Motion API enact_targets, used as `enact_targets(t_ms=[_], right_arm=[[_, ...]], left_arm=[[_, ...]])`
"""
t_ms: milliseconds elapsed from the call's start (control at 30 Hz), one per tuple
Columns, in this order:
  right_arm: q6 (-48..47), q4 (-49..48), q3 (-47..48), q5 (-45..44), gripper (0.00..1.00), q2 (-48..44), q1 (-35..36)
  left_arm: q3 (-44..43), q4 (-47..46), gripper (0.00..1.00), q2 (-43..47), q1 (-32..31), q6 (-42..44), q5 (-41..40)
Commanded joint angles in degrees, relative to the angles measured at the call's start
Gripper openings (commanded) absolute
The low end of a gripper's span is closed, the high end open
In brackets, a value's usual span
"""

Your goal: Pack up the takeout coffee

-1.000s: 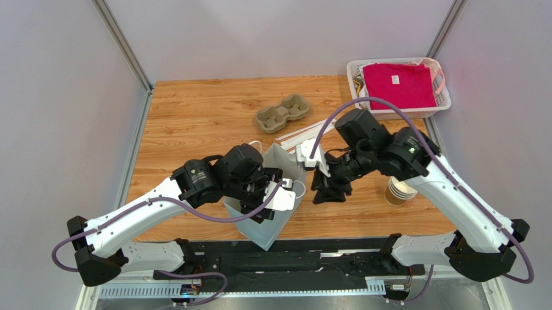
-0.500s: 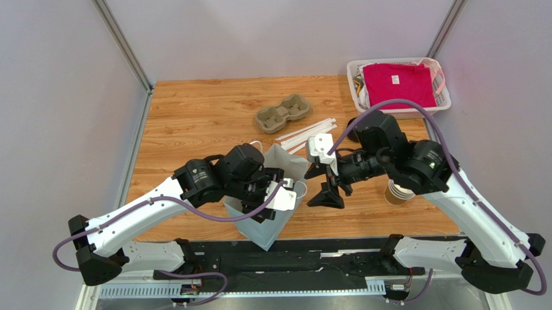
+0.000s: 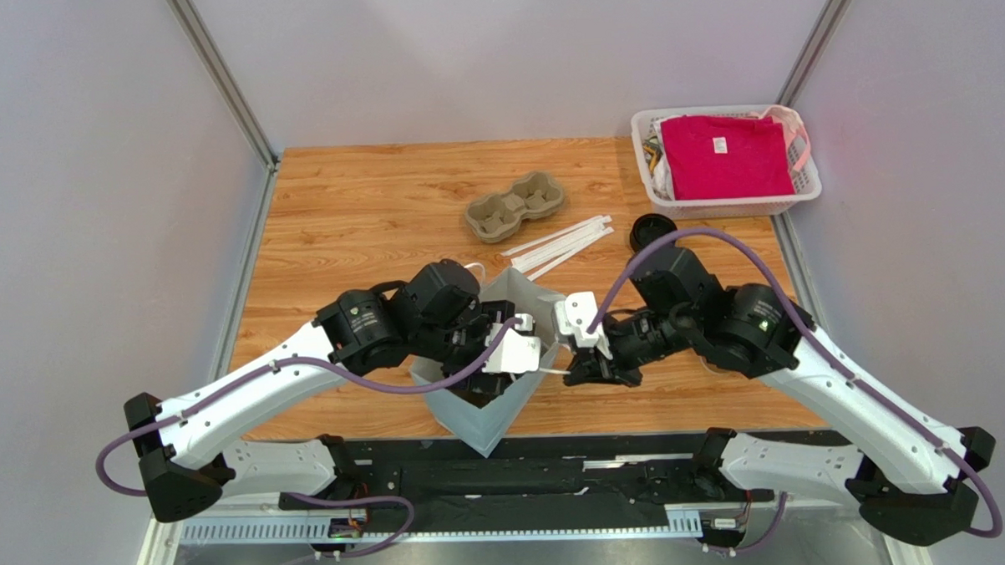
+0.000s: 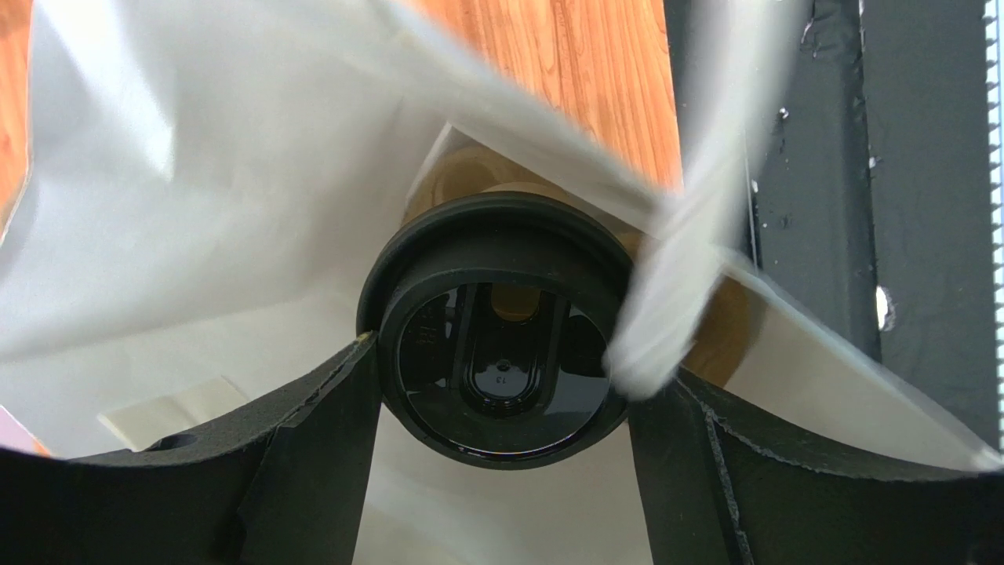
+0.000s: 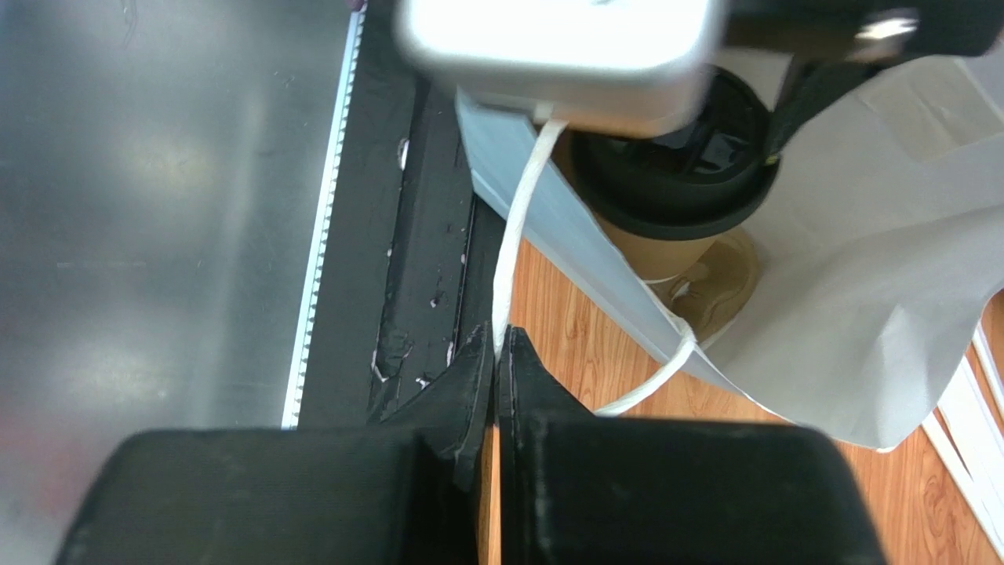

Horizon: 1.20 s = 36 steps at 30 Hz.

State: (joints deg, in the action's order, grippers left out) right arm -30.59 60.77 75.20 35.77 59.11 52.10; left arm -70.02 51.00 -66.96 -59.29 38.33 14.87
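The takeout coffee [image 4: 501, 341], a small brown kraft-paper cup under a round, glossy black lid with a raised rim and a sunken centre, is sitting inside a white paper bag [image 3: 472, 415]. The bag is standing open at the middle of the worktop's [image 3: 342, 213] near edge. The left gripper [image 4: 504, 379] is reaching down into the bag and clasping the cup, its two black fingers [image 4: 312, 459] pressing on opposite sides of the lid. In the right wrist view the cup's brown wall is showing below the lid, through the bag's mouth. The right gripper [image 5: 496, 353] is pinching the bag's white cord handle [image 5: 519, 224], jaws fully together, just off the bag's right side. Nearer the far edge, a pulp cup carrier [image 3: 515, 207] and some white sticks [image 3: 557, 246] are lying. A white basket [image 3: 726, 159] is occupying the far right corner.
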Motion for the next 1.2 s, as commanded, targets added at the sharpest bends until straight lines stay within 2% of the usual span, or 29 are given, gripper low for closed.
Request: enact_targets(t_ms=[0,300,533,600,633,667,700,733,833,867,967,1100,1167], right_arm=[[-3.9,0.8,-2.6,-1.8,0.0,-3.7,2.4],[-7.1,1.9,-4.3,-2.7,0.0,-4.7,6.2],[-8.3,1.0,-1.2,-4.7,0.01,-3.1,9.7],[-7.8,1.1,1.7,-5.5,0.11,-1.4,9.6],[-7.2,2.4,3.6,-6.4,0.29,-0.4,9.7],[-6.2,3.3,7.3,-7.4,0.4,1.2,9.7],[-3.7,4.1,9.7,-10.4,0.46,2.1,9.6],[-3.0,6.5,11.7,-11.5,0.58,2.7,9.0],[-0.1,10.1,18.5,-13.2,0.73,3.4,5.6],[1.0,10.3,19.6,-13.6,0.77,3.4,4.7],[6.5,11.6,22.6,-15.2,0.79,3.9,2.5],[11.1,7.4,20.4,-21.2,0.8,1.9,-0.3],[11.3,5.8,19.0,-19.1,0.82,2.8,-6.7]], left_arm=[[-1.5,-2.5,0.0,0.6,0.7,-6.2,1.3],[-4.1,-3.3,0.0,-2.4,5.6,-13.4,0.7],[-6.9,-1.5,0.0,-6.4,5.6,-14.9,-1.3],[-6.4,-1.3,0.0,-6.6,5.6,-13.9,-0.4],[-6.2,-0.8,0.0,-6.5,5.6,-12.2,0.0],[-5.4,-0.3,0.0,-6.4,5.6,-11.2,0.5],[-5.2,0.4,0.0,-6.3,5.4,-9.9,1.2],[-5.0,1.4,0.0,-6.1,5.4,-7.8,1.6],[-3.1,1.5,0.0,-4.6,5.4,-5.6,3.2],[-2.4,1.5,0.0,-4.2,5.4,-3.9,3.8],[-2.1,1.6,0.0,-4.6,5.2,-1.9,4.4],[-2.2,2.1,0.0,-5.2,5.1,0.1,5.2],[-1.9,2.4,0.0,-5.1,4.9,1.0,6.0]])
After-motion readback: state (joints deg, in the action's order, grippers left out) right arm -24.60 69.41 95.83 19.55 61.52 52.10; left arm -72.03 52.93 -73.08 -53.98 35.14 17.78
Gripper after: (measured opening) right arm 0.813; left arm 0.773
